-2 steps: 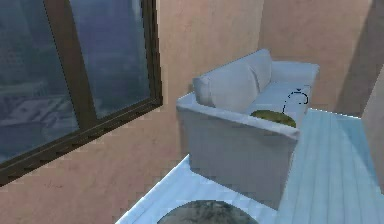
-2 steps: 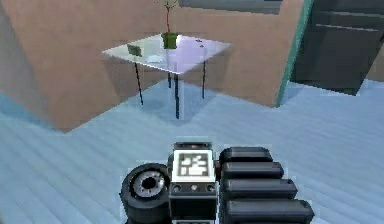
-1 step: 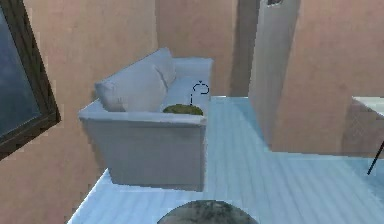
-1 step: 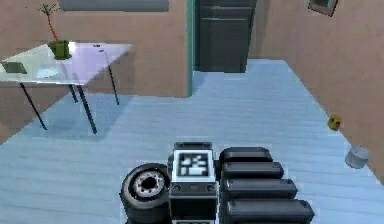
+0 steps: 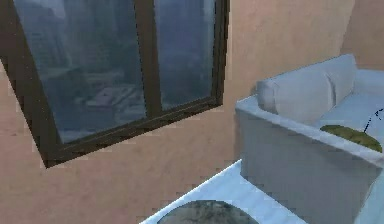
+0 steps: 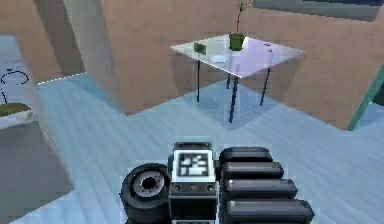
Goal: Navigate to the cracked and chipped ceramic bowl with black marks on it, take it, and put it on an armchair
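- At 10 o'clock in the forward view, a dark-framed window (image 5: 120,70) with two panes sat in a salmon wall (image 5: 270,40).
- At 6 o'clock, cut by the bottom edge, a grey round thing (image 5: 197,212) with dark mottling lay against the pale blue floor (image 5: 238,185). It was part of the robot itself.
- At 3 o'clock stood a pale sofa (image 5: 290,150) with two back cushions. An olive disc (image 5: 350,135) lay on its seat at the right edge, with thin black lines just beside it.
- At 9 o'clock in the arm side view was the sofa's pale side (image 6: 20,150), with the olive disc (image 6: 10,112) on top at the left edge.
- At 12 to 1 o'clock a glass table (image 6: 270,55) stood on dark legs. It carried a potted plant (image 6: 237,40), a small dark box (image 6: 200,48) at the plant's 9 o'clock, and a small white thing (image 6: 219,61) at its 7 o'clock.
- At 6 o'clock was a white marker (image 6: 192,165), with the ribbed dark arm (image 6: 260,190) at its 3 o'clock and the gripper (image 6: 148,192) as a round dark body at its 8 o'clock.
- The fingers could not be made out, so neither their state nor whether the gripper held anything could be told.
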Robot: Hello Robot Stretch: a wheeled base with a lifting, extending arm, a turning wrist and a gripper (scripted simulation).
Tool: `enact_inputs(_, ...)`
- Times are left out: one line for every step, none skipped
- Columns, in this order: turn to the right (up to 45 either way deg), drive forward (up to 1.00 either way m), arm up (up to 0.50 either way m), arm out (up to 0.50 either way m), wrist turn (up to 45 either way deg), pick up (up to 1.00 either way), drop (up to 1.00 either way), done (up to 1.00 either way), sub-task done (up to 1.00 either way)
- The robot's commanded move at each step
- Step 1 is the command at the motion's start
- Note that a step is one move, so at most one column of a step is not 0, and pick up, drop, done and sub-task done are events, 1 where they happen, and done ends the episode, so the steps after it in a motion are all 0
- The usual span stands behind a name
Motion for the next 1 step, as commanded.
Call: enact_inputs(-45.0, 0.00, 0.00, 0.00, 0.0, 0.00, 0.00, 0.00, 0.00)
